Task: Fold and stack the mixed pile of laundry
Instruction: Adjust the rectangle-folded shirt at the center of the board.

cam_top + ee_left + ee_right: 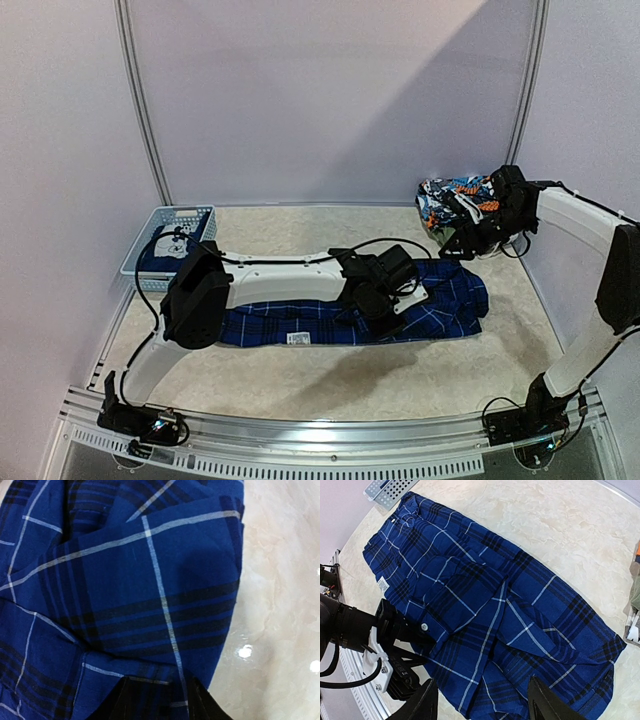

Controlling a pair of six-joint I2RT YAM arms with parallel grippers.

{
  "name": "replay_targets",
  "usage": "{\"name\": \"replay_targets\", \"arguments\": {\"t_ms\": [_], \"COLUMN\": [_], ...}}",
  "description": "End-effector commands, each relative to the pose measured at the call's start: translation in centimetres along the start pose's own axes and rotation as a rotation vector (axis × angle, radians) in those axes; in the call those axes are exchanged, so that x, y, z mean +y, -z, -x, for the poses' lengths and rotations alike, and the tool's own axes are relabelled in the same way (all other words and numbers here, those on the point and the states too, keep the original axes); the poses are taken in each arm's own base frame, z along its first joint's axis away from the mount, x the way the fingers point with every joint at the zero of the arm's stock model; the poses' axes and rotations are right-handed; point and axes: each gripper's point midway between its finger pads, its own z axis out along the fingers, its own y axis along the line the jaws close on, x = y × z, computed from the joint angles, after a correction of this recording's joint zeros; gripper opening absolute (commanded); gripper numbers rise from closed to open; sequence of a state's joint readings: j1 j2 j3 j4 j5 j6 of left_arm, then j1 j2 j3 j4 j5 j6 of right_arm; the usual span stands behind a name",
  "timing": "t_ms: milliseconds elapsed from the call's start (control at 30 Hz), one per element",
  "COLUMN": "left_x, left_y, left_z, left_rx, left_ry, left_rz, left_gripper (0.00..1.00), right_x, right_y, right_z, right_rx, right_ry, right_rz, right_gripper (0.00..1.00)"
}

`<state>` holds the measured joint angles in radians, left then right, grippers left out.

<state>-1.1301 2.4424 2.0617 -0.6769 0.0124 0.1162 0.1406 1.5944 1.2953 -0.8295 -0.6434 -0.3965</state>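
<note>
Lying on table (330, 375): plaid shirt (455, 300), blue with black and white lines, spread lengthwise, one sleeve folded across its front.
Left gripper (160, 702): fingers apart, plaid cloth between them; pinched or not, cannot tell.
Right gripper (481, 697): fingers spread, empty, above shirt.
Hidden: left arm (280, 280) covers shirt's middle from above.

Soft, even light falls from above. Small glare spots dot the pale tabletop (280, 580) beside the sharply focused plaid shirt (150, 605). A diagonal shade crosses the back wall (330, 100).
</note>
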Motion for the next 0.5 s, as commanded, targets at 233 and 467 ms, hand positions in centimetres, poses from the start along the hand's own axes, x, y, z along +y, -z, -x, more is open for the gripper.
{"name": "replay_targets", "arguments": {"t_ms": [233, 467], "left_x": [3.0, 2.6], "left_y": [0.6, 1.1], "left_z": [0.1, 0.6], "left_rx": [0.039, 0.021], "left_ry": [-0.005, -0.024], "left_rz": [0.177, 0.159], "left_gripper": [0.35, 0.36], "right_x": [0.0, 0.2], "right_y": [-0.6, -0.5], "right_z": [-0.7, -0.8], "right_rx": [0.015, 0.016], "right_ry": [-0.031, -0.028], "right_rz": [0.037, 0.046], "right_gripper": [0.61, 0.61]}}
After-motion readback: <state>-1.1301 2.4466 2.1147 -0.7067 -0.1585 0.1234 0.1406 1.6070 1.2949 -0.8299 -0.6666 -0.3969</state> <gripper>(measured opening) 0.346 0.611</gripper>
